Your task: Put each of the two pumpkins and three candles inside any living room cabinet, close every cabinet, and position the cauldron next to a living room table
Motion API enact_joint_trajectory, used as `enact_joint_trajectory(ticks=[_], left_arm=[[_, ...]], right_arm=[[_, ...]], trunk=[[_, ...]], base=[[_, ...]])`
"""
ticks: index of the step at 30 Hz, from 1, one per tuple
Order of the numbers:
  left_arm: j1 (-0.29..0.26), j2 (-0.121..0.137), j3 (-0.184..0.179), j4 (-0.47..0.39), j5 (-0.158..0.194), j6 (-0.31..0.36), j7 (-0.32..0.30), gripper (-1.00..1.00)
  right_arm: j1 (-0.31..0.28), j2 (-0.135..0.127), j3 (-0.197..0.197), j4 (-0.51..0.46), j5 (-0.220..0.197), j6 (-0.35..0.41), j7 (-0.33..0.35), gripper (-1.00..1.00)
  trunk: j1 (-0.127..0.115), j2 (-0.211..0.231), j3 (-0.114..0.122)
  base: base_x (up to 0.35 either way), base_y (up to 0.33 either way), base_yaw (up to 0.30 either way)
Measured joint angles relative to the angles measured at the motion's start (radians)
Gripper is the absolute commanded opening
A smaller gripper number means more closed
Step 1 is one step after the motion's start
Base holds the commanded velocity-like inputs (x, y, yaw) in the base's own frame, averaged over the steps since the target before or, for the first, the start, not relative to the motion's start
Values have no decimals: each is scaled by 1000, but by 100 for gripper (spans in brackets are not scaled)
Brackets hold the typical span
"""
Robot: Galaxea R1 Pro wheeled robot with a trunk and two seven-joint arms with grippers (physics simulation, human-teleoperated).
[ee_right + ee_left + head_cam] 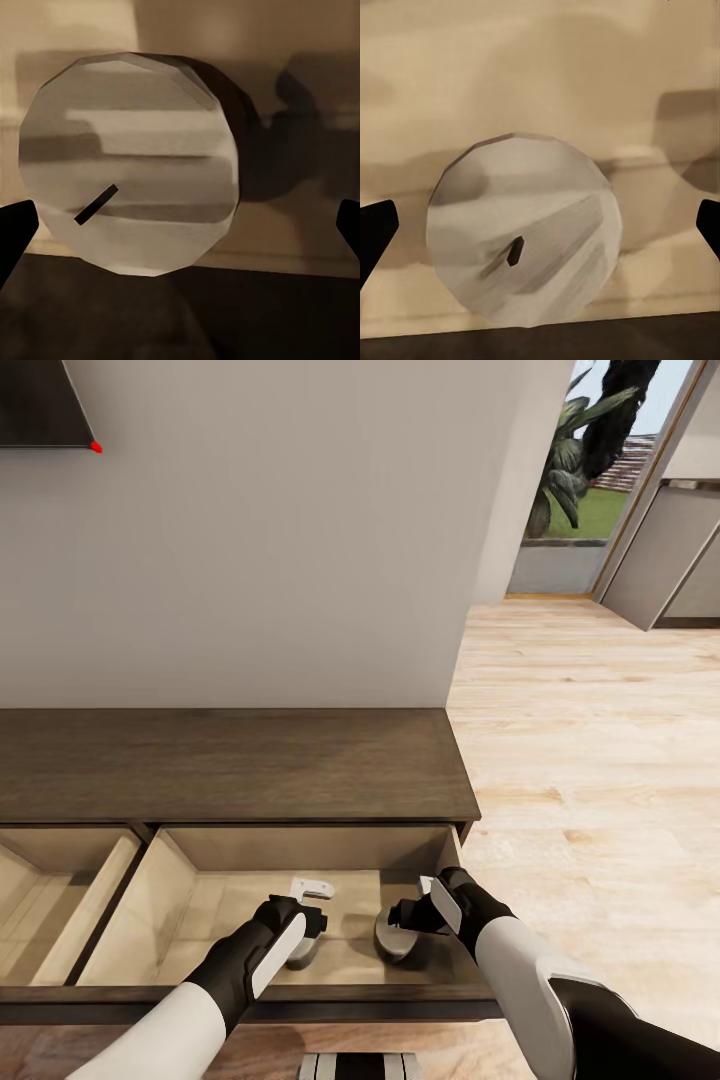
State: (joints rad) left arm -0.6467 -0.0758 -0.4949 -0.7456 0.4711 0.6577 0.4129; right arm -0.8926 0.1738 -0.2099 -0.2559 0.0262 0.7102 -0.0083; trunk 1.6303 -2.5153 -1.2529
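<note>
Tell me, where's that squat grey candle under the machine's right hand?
In the head view the squat pale grey candle sits on the open drawer's pale floor, below the right hand, right of the other candle.

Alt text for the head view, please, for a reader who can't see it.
Both arms reach into the open drawer of a low dark-brown cabinet, the left end effector and right end effector each over a pale candle on the drawer floor. A second drawer stands open alongside.

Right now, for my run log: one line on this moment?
left gripper: open over pale grey-green candle | right gripper: open over second candle | both in open drawer of dark-brown wooden cabinet
</note>
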Motion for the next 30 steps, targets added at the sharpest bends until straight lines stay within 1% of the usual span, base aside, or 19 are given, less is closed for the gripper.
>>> enact_joint_trajectory(ticks=[5,24,30], left_arm=[[0,0,0,0,1,0,0,100],[0,-3,1,1,-1,17,-3,100],[-2,-3,1,1,3,50,-5,100]], right_arm=[[0,0,0,0,0,0,0,100],[0,0,-1,-1,-1,1,1,100],[1,0,-1,-2,-1,1,3,100]], trunk=[[0,0,0],[-9,4,73],[-11,6,97]], base=[[0,0,0],[0,0,0],[0,0,0]])
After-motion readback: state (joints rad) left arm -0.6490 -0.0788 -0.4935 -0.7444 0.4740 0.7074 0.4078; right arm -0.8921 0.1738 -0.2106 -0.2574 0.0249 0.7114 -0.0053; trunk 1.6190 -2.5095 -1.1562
